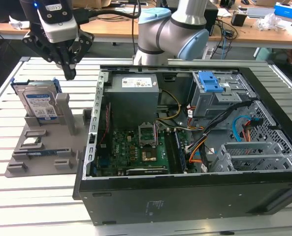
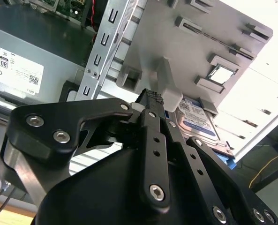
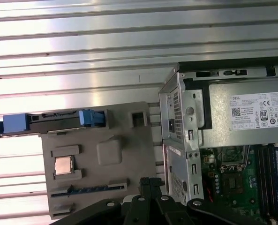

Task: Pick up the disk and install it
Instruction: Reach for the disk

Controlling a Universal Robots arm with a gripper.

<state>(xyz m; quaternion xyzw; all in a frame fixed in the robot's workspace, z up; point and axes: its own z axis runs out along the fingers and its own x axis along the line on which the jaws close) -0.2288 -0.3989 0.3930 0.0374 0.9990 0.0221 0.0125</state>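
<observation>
Disk [image 1: 37, 103] was standing on its edge in a slot at the back of the grey holder tray [image 1: 42, 164], on the exterior view's left, outside the open computer case [image 1: 185, 196]. Your gripper [image 1: 69, 73] hung above the tray, near the disk's upper corner but clear of it, over the grey post [image 1: 63, 105] just beside it. Its fingers were pressed together and empty.

Judge the risks from that. With the fingers drawn in like this, they could not straddle the disk. Any descent would probably land the tips on its top edge or on the post. The disk's faces were smooth silver metal with a glossy blue-and-white label, so a pinch there could slide. The blue plastic carrier round the edges looked thin and springy, and might flex under a grip placed on it alone. The tray looked like light moulded plastic resting loose on the ribbed aluminium table [image 1: 17, 206]. If the disk bound in its slot, the tray might lift along with it.

Inside the case, the grey metal cage with its blue latch [image 1: 212, 86] sat among orange, black and blue cables [image 1: 219, 123]. Those could snag a corner. A memory stick [image 1: 40, 153] stood on its long edge and a square chip [image 1: 31, 142] lay flat in the tray's front pockets, well below the gripper.
</observation>
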